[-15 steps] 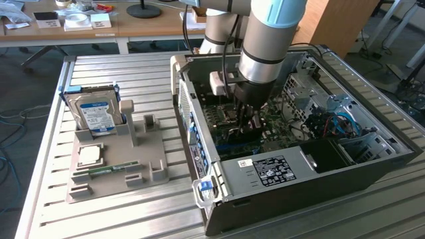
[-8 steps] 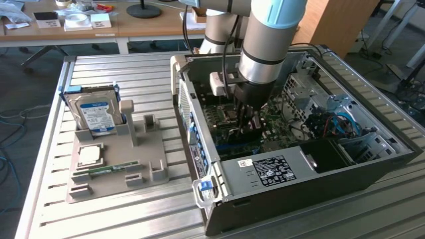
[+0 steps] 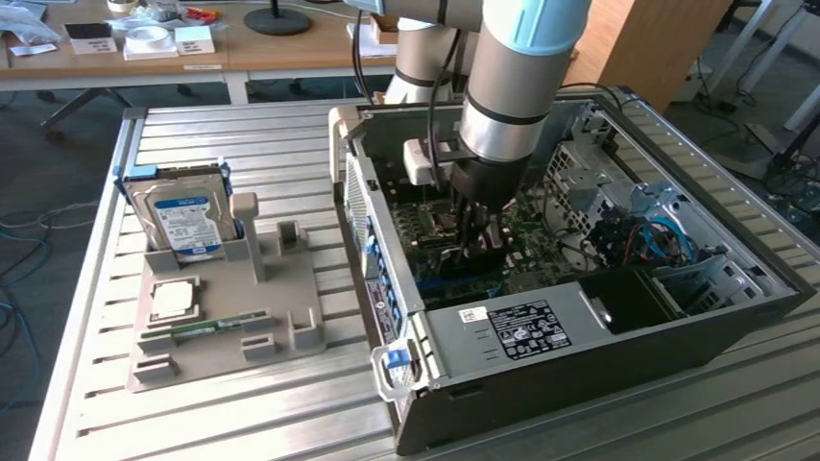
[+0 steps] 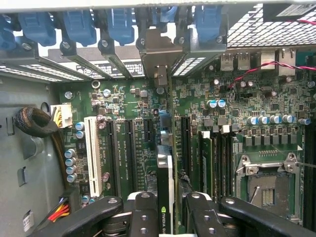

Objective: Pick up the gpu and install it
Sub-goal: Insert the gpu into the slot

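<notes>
Wrist view puts the gpu [image 4: 165, 182] edge-on between my end effector [image 4: 165, 217] fingers [image 4: 143, 215], which pinch it from both sides. I see the card standing upright over the motherboard [image 4: 197, 123], its silver bracket [image 4: 159, 54] up against the rear slot openings of the computer case [image 3: 717, 317]. Beside the card lies the white expansion slot [image 4: 92, 155]; on the card's other side sits the CPU socket [image 4: 266, 182]. From the exterior view, my arm [image 3: 519, 67] reaches down into the case, and outside the case a grey holder [image 3: 218, 317] on the surface [image 3: 192, 423] keeps the hard drive [image 3: 186, 221] and RAM stick [image 3: 211, 327].
</notes>
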Motion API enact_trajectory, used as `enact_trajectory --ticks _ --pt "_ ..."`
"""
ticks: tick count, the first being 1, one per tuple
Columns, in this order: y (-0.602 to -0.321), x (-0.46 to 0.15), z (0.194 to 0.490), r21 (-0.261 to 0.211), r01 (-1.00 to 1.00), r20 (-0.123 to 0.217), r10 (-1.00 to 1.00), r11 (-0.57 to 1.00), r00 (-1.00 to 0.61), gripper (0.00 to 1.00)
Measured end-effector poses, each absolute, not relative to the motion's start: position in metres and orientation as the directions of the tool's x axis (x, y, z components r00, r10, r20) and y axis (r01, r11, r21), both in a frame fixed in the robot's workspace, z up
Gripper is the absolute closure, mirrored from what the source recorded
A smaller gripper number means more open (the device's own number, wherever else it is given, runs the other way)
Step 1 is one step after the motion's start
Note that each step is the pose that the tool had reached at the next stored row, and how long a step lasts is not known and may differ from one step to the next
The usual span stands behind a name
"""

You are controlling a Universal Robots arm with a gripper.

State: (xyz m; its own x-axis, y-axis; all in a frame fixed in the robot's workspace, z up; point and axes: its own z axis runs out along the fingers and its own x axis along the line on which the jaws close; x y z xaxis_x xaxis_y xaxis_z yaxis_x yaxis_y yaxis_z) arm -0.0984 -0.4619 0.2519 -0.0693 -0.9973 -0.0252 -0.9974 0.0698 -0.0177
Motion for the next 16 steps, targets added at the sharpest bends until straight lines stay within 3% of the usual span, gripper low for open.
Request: enact_trajectory --ticks 16 --pt "-0.46 -0.0993 0.2518 -0.018 -0.997 -0.025 -0.997 0.071 -0.07 0.73"
